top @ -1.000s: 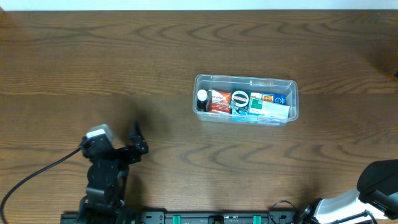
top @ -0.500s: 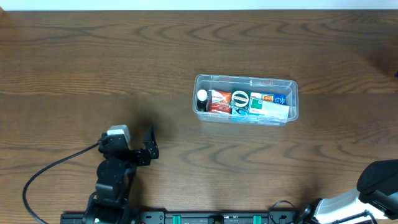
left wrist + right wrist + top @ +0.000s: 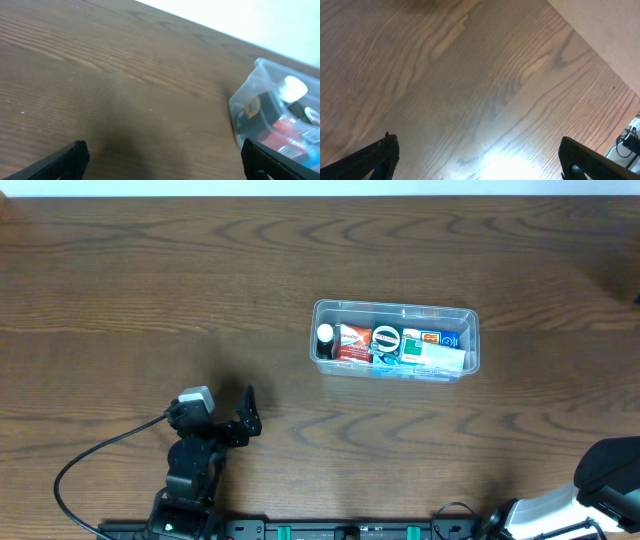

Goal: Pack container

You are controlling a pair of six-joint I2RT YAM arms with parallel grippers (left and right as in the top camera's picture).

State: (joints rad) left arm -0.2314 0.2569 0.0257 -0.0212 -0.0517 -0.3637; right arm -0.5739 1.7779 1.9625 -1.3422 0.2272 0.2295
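The clear plastic container [image 3: 396,340] stands right of the table's middle, holding several small items: a white-capped bottle, red and green boxes and a white box. It also shows at the right edge of the left wrist view [image 3: 280,115]. My left gripper [image 3: 247,412] is open and empty, low at the front left, well short of the container; its fingertips frame bare wood in the left wrist view [image 3: 162,160]. My right gripper [image 3: 480,157] is open and empty over bare wood; only the arm's base [image 3: 600,490] shows overhead at the front right corner.
A black cable [image 3: 90,465] trails from the left arm toward the front edge. The table's far edge meets a white wall [image 3: 240,15]. A dark rail [image 3: 340,530] runs along the front edge.
My left arm has moved to the right and slightly toward the front, bringing the gripper nearer the container. The container and right arm have not moved.
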